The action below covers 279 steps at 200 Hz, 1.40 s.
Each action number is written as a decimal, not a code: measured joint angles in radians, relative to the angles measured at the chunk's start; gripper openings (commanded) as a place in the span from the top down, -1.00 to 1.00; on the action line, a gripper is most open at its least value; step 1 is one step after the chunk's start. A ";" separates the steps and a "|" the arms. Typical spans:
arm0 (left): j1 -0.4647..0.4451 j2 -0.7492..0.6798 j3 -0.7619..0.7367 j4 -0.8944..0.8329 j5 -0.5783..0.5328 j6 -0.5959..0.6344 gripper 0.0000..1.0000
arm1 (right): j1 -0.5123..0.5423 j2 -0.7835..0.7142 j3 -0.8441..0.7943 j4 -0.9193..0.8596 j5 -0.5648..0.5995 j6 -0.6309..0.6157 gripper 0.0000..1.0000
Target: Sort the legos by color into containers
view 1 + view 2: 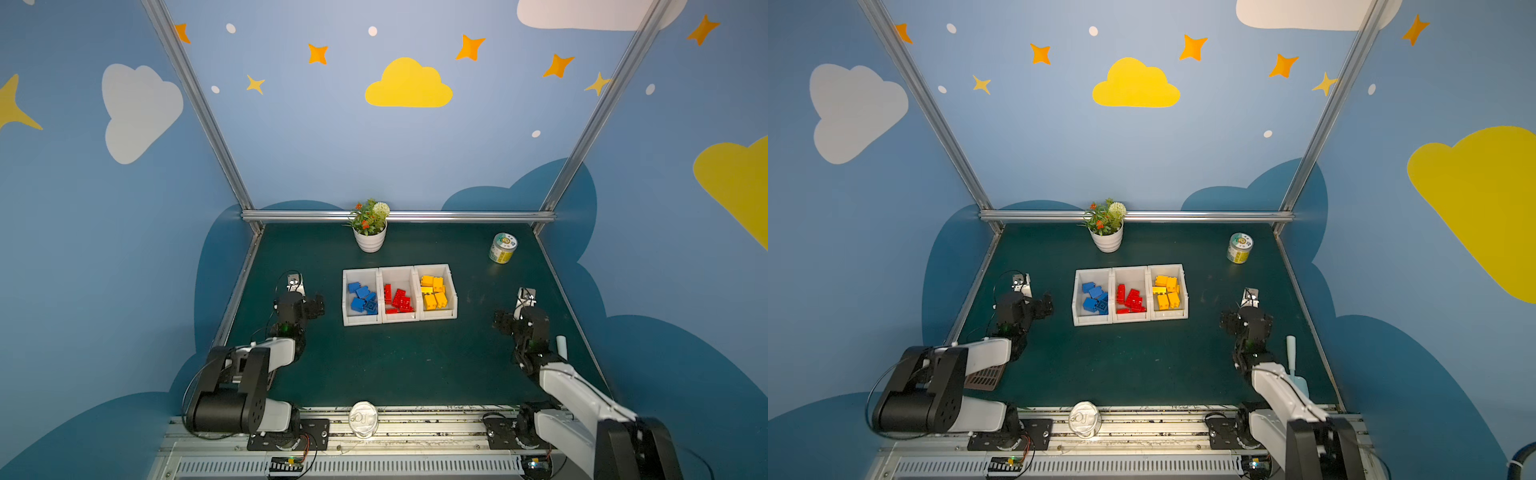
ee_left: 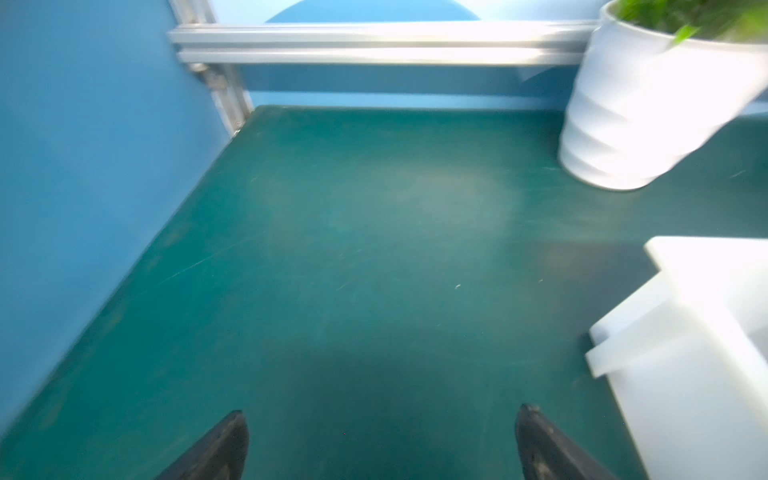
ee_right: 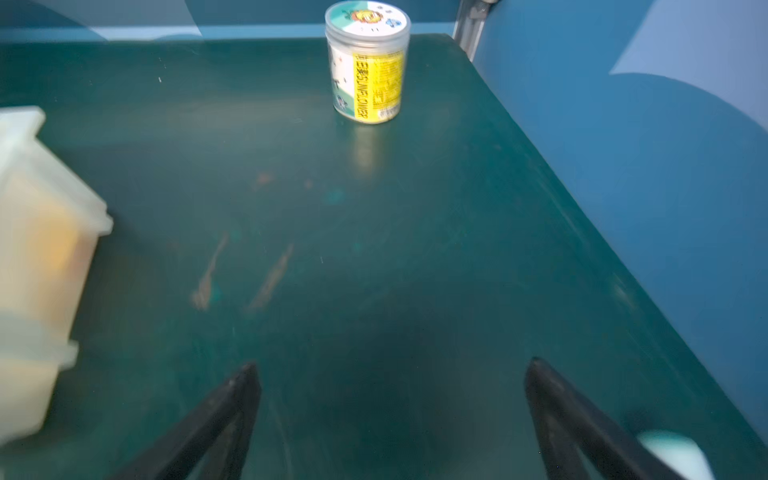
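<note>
The containers [image 1: 400, 318], three white open bins joined in a row, sit near the middle of the dark green tabletop [image 1: 399, 370]. In both top views the bin on the left of the row holds the blue legos [image 1: 363, 300], the middle one holds the red legos [image 1: 398, 300], and the one on the right holds the yellow legos [image 1: 434, 293]; no brick shows loose on the tabletop. The left end effector [image 2: 382, 415] hangs over bare tabletop beside the blue-filled end of the row and apart from it, its two dark fingers spread wide with nothing between them. The right end effector [image 3: 392, 370] hangs beside the yellow-filled end, also clear of it, fingers likewise parted and gripping nothing. Both wrist views are blurred. A white ribbed flower pot [image 1: 370, 242] with green leaves and orange blossoms stands behind the containers against the rear rail, and a yellow-labelled can [image 1: 503, 249] stands upright near the far right corner, well apart from the bins.
</note>
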 measured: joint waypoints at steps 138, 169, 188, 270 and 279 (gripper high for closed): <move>0.015 0.052 0.022 0.030 0.083 0.024 -0.99 | -0.045 0.336 0.178 0.133 -0.127 0.026 -0.97; 0.015 0.048 0.022 0.027 0.086 0.025 -0.99 | -0.045 0.336 0.178 0.113 -0.127 0.031 -0.97; 0.015 0.048 0.022 0.026 0.087 0.025 -0.99 | -0.045 0.336 0.178 0.107 -0.128 0.031 -0.97; 0.015 0.048 0.022 0.025 0.093 0.025 -0.99 | -0.048 0.336 0.178 0.093 -0.133 0.032 -0.97; 0.015 0.048 0.022 0.025 0.093 0.025 -0.99 | -0.050 0.336 0.178 0.091 -0.134 0.032 -0.97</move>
